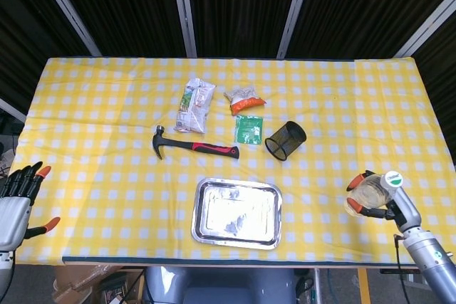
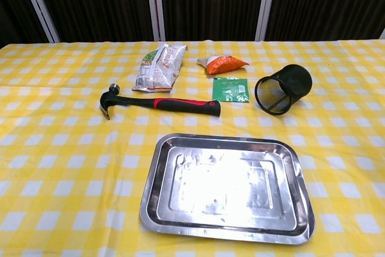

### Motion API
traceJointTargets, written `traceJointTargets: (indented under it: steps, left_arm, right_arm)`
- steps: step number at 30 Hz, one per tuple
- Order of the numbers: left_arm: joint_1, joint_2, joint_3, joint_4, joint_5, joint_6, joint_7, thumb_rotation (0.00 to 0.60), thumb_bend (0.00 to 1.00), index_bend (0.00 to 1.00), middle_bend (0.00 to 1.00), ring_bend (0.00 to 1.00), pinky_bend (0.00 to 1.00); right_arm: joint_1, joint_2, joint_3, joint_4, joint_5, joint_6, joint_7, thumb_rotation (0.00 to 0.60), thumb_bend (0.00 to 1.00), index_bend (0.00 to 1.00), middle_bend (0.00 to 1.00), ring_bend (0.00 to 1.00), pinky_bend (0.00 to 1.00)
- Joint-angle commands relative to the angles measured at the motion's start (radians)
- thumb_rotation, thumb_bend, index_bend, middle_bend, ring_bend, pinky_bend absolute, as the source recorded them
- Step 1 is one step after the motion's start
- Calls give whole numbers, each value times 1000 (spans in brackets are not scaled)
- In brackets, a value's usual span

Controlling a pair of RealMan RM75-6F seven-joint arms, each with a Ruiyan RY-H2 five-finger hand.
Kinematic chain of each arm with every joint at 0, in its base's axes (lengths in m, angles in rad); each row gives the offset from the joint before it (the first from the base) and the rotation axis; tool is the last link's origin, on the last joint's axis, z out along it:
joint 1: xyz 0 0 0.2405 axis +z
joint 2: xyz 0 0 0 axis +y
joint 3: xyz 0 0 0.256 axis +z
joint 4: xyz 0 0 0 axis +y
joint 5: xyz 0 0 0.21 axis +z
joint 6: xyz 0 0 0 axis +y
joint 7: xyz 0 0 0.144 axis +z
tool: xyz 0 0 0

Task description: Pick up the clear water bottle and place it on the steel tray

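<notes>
In the head view my right hand [image 1: 372,199] grips the clear water bottle [image 1: 370,193] with a white-and-green cap, held above the table's front right part, well to the right of the steel tray [image 1: 237,213]. The tray lies bare near the front edge in the middle, and also shows in the chest view as the steel tray [image 2: 227,186]. My left hand [image 1: 18,201] hangs open at the far left, off the table's front corner, holding nothing. Neither hand nor the bottle shows in the chest view.
A red-handled hammer [image 1: 192,146], a black mesh cup [image 1: 285,139] on its side, a green packet [image 1: 249,129], an orange-and-white snack bag [image 1: 244,99] and a white bag [image 1: 195,105] lie behind the tray on the yellow checked cloth [image 1: 107,119].
</notes>
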Motion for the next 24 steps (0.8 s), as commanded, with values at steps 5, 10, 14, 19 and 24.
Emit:
traceJointTargets:
  steps: [5,10,14,19,24]
  left_arm:
    - [0,2,-2,1,-4,-1,-10,600,164,54,0,0,0]
    - [-4,9,-6,7,-16,-10,-31,600,164,54,0,0,0]
    - [-8,13,-4,11,-10,-17,-47,600,164,54,0,0,0]
    - [-10,22,-2,12,-10,-24,-67,600,164,54,0,0,0]
    - [-10,34,-4,13,-22,-29,-88,600,165,54,0,0,0]
  right_arm:
    - [44,-55,3,-82,-82,32,-25,600,1000,925,785,370,0]
    - [119,-152,54,-202,-15,-3,-201,600,1000,925,785,370,0]
    - [193,-306,94,-288,129,-26,-415,600,1000,925,785,370,0]
    - [284,-484,120,-291,267,-41,-602,600,1000,925,785,370,0]
    - [288,-541,102,-271,334,-9,-688,600,1000,925,785,370,0]
